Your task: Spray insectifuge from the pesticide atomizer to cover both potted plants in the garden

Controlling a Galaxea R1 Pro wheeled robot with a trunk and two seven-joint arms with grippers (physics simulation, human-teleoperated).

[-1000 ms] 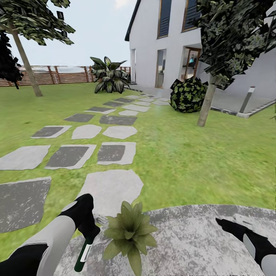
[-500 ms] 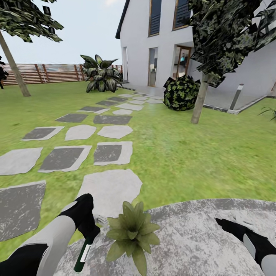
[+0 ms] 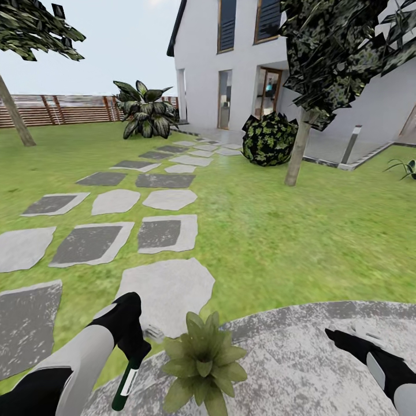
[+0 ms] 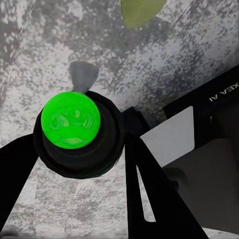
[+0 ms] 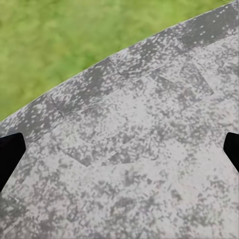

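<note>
One potted plant [image 3: 202, 361] sits at bottom centre; the left gripper [image 3: 134, 346] pinches the spray bottle [image 3: 126, 384] beside it, nozzle hidden, so spray may miss; right gripper [image 3: 341, 336] spread.

Flat, even daylight across the lawn [image 3: 300, 242]; pale overcast sky [image 3: 115, 46], no clear sun direction; almost no cast shadows under the tree [image 3: 300, 150] or bush [image 3: 268, 140]; no glare; grass texture smeared and soft, maybe render blur; wide-angle stretch at head view edges; wrist views coarse, pixelated paving [image 5: 139, 149].
</note>
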